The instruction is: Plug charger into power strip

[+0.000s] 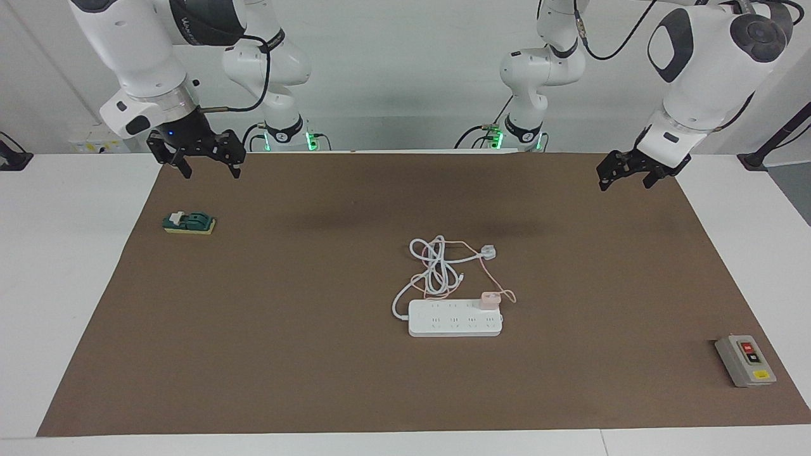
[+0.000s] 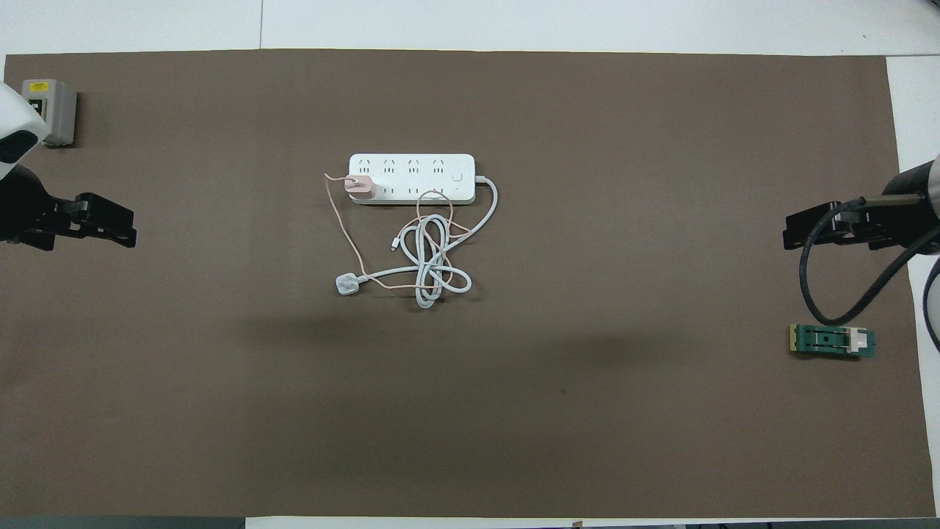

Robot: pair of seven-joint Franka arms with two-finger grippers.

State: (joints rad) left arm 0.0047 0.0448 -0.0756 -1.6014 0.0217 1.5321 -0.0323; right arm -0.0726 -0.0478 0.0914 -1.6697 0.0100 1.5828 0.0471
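The white power strip (image 1: 443, 324) lies flat in the middle of the brown mat. The pale-pink charger (image 1: 488, 300) stands upright on it, seated in an outlet of the row nearer to the robots, at the strip's end toward the left arm. Its thin pink cable (image 1: 491, 278) loops over the mat. The strip (image 2: 426, 167) and the charger (image 2: 360, 186) also show in the overhead view. My left gripper (image 1: 626, 180) hangs open and empty in the air over the mat's edge at the left arm's end. My right gripper (image 1: 210, 166) hangs open and empty over the mat's edge at the right arm's end.
The strip's thick white cord (image 1: 434, 266) lies coiled nearer to the robots, ending in a white three-pin plug (image 1: 487, 253). A grey box with red and black buttons (image 1: 745, 360) sits at the left arm's end. A green and yellow block (image 1: 189, 223) sits under the right gripper.
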